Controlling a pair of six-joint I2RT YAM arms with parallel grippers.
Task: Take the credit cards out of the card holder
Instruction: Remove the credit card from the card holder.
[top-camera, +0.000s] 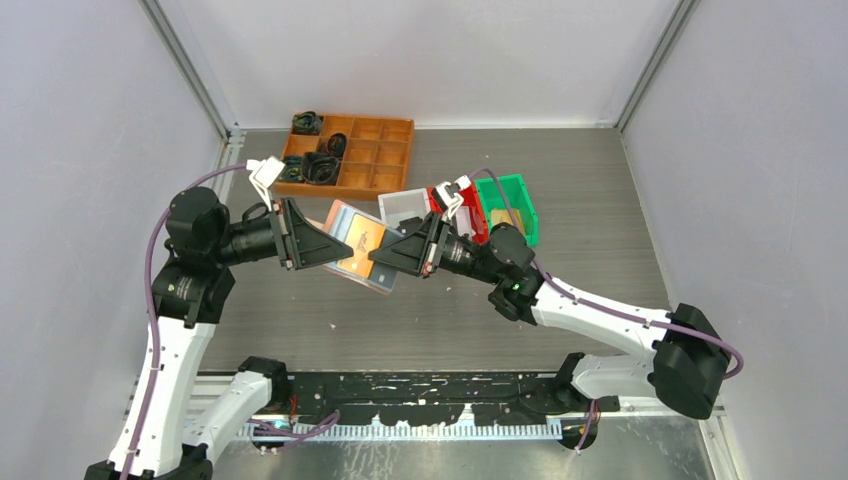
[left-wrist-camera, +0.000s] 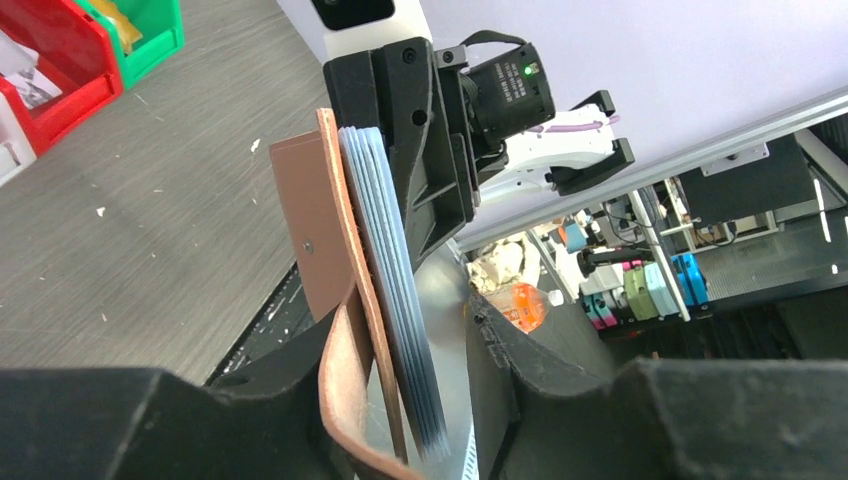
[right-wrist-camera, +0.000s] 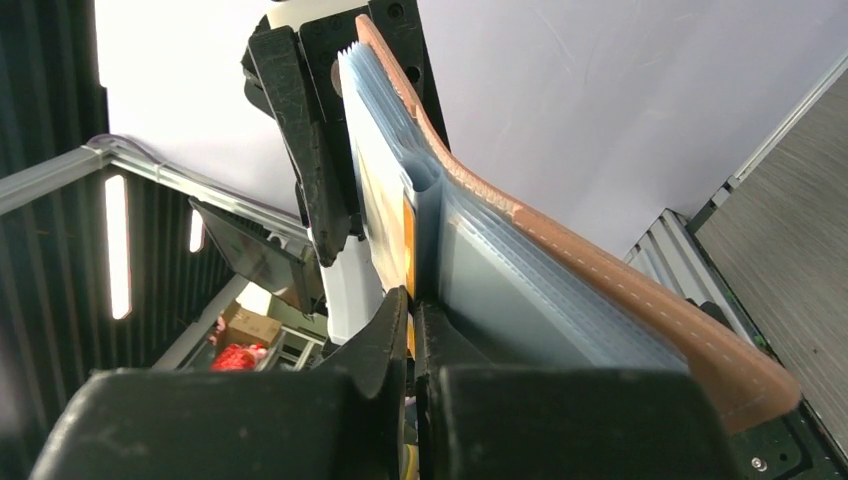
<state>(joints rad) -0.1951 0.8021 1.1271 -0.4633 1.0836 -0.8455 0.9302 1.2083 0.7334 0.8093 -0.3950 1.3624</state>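
Note:
The salmon-pink card holder (top-camera: 352, 240) hangs open in the air between both arms, above the table. My left gripper (top-camera: 318, 243) is closing on its left side; in the left wrist view (left-wrist-camera: 390, 330) the leather cover (left-wrist-camera: 335, 220) and the bluish sleeves (left-wrist-camera: 385, 250) run between the fingers. My right gripper (top-camera: 398, 258) is shut on the edge of an orange credit card (right-wrist-camera: 408, 235) that sits in a sleeve (right-wrist-camera: 500, 290); the jaws (right-wrist-camera: 411, 310) pinch it tightly. The leather cover (right-wrist-camera: 560, 240) curves off to the right. Other cards are hidden in the sleeves.
An orange compartment tray (top-camera: 345, 189) with black items stands at the back left. A white bin (top-camera: 400, 200), a red bin (top-camera: 478, 228) and a green bin (top-camera: 525, 215) stand behind the right gripper. Grey walls close in the table on three sides.

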